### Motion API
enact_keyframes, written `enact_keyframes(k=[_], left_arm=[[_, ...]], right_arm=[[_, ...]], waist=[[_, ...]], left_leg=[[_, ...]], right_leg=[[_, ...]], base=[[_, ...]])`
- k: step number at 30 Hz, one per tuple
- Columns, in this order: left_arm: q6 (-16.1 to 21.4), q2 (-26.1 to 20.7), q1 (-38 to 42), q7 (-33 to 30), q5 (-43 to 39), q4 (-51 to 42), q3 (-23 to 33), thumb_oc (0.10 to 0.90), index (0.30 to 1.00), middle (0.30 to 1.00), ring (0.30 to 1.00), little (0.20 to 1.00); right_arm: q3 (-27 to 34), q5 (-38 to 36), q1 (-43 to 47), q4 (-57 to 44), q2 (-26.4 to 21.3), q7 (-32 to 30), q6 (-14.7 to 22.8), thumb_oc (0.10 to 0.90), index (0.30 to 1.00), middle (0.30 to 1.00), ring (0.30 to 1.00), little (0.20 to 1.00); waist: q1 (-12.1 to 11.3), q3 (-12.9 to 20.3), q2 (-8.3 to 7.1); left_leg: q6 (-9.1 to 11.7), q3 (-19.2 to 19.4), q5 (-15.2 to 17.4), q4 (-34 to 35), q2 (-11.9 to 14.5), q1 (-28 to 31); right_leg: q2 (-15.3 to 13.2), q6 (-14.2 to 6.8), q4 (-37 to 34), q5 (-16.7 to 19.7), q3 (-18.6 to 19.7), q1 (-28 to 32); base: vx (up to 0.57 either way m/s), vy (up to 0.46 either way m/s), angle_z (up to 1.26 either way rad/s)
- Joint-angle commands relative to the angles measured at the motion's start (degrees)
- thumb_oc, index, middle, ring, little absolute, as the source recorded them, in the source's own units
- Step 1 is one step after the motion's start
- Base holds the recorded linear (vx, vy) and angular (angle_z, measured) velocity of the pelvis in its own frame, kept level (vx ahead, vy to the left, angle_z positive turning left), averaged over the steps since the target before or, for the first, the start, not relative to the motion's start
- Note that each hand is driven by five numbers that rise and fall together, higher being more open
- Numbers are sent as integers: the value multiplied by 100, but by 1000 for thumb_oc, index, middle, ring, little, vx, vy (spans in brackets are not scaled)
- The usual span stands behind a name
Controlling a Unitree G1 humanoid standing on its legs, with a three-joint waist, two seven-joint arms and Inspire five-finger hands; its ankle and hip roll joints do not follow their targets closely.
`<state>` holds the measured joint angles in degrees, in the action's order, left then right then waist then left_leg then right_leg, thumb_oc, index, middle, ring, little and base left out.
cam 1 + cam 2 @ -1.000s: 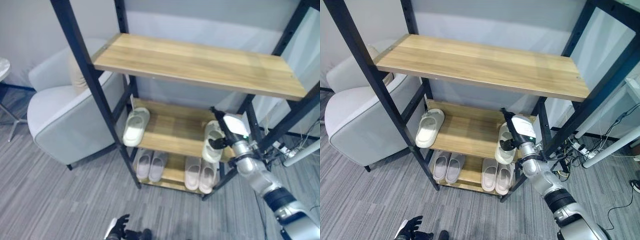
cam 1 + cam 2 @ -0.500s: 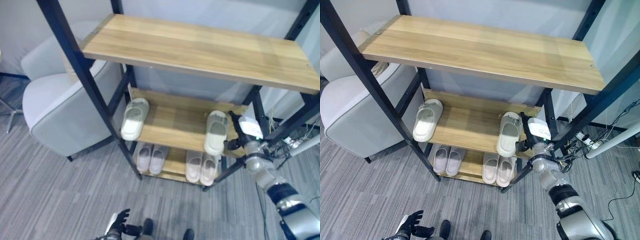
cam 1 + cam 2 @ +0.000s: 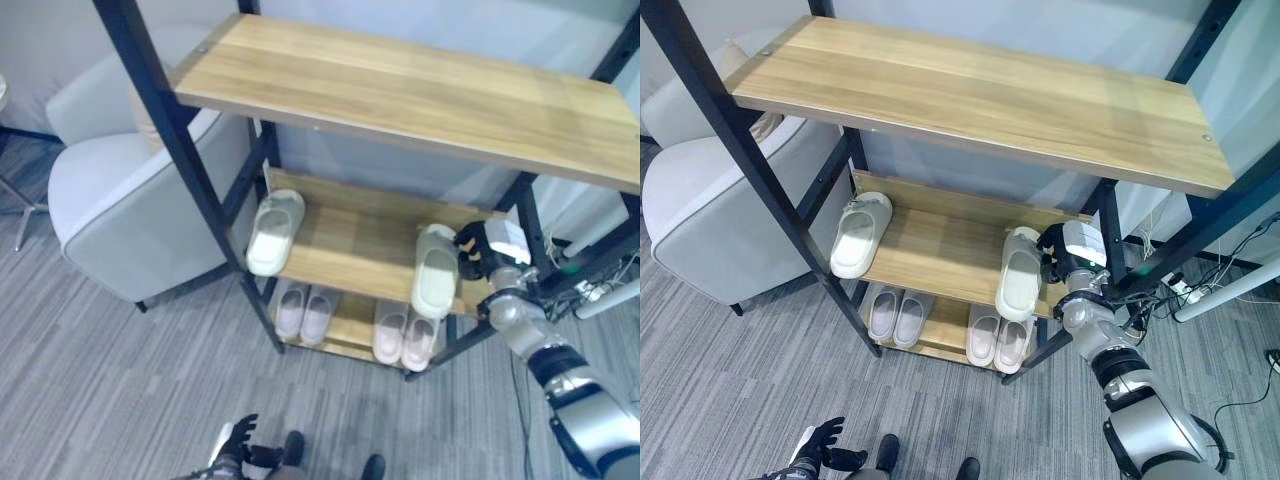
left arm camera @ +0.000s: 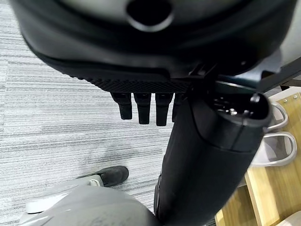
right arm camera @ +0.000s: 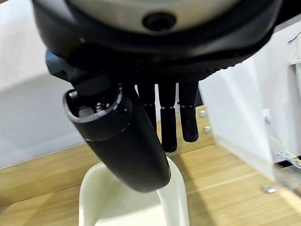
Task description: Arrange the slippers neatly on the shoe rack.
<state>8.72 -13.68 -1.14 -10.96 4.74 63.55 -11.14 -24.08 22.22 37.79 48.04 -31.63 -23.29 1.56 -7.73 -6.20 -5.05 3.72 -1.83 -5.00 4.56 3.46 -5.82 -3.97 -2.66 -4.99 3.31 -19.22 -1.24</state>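
Right hand [image 3: 1072,252] now beside slipper [image 3: 1021,276], middle shelf [image 3: 930,255], armchair [image 3: 710,215] left.

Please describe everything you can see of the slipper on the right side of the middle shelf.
The slipper is pale cream, smooth and foam-like, with a wide strap over an open toe. It lies flat, sole down, at the right end of the middle shelf, its toe over the front edge. The right robot hand is at its heel end, fingers curled, thumb against the rim.
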Motion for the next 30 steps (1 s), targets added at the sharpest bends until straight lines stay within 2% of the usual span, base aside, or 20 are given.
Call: enact_keyframes(k=[1,2,4,5,6,10,15,22,30], left_arm=[[-179,19,-194,-73,-1,642,-551,800,900,900,900,900],[-184,19,-184,-73,-10,642,-544,800,900,900,900,900],[-192,13,-164,-83,-15,655,-527,800,900,900,900,900],[-193,9,-152,-84,-16,658,-522,800,900,900,900,900],[-199,6,-148,-93,-16,662,-516,800,900,900,900,900],[-216,15,-139,-107,-21,655,-514,800,900,900,900,900],[-231,62,-162,-108,4,656,-444,800,900,900,900,900],[-248,84,-146,-85,26,584,-362,800,900,900,900,900],[-312,100,-230,-28,111,618,-128,800,900,900,900,900]], right_arm=[[-98,-229,634,-4,32,-132,215,400,300,300,300,300],[-92,-241,623,-11,66,-136,216,400,300,300,300,300],[-94,-246,643,-29,94,-140,205,460,389,389,389,389],[-81,-241,638,-38,100,-146,197,591,587,587,587,587],[-63,-222,632,-44,94,-161,180,800,900,900,900,900],[27,-164,631,-170,34,-242,128,800,900,900,900,900],[188,-44,358,-830,45,-332,166,800,900,900,900,900],[321,139,43,-1492,-212,-228,159,800,900,900,900,900],[899,227,-781,-2865,-484,-67,263,800,900,900,900,900]], waist=[[-254,172,-74],[-267,167,-81],[-292,157,-109],[-299,155,-114],[-310,151,-122],[-319,157,-126],[-260,176,-82],[-173,194,-69],[-29,195,-18]], left_leg=[[227,3,357,44,43,135],[232,-5,353,44,42,128],[244,-25,346,44,37,108],[249,-39,343,44,38,97],[254,-52,339,44,38,79],[262,-109,328,44,23,37],[247,-65,345,44,17,67],[250,-33,369,44,13,99],[237,45,398,44,22,162]], right_leg=[[-339,-651,-1,-212,4,117],[-343,-651,-1,-212,-8,119],[-347,-648,-1,-212,-35,119],[-352,-649,-1,-213,-54,117],[-357,-648,-1,-212,-76,112],[-379,-651,-1,-194,-140,99],[-409,-652,-1,-181,-111,107],[-440,-656,-1,-183,-96,128],[-443,-668,-1,-161,-32,119]], base=[[0,0,0],[0,0,0],[-4,-2,3],[-7,-3,13],[-6,0,16],[-6,7,18],[6,18,2],[1,3,-1],[1,0,0]])
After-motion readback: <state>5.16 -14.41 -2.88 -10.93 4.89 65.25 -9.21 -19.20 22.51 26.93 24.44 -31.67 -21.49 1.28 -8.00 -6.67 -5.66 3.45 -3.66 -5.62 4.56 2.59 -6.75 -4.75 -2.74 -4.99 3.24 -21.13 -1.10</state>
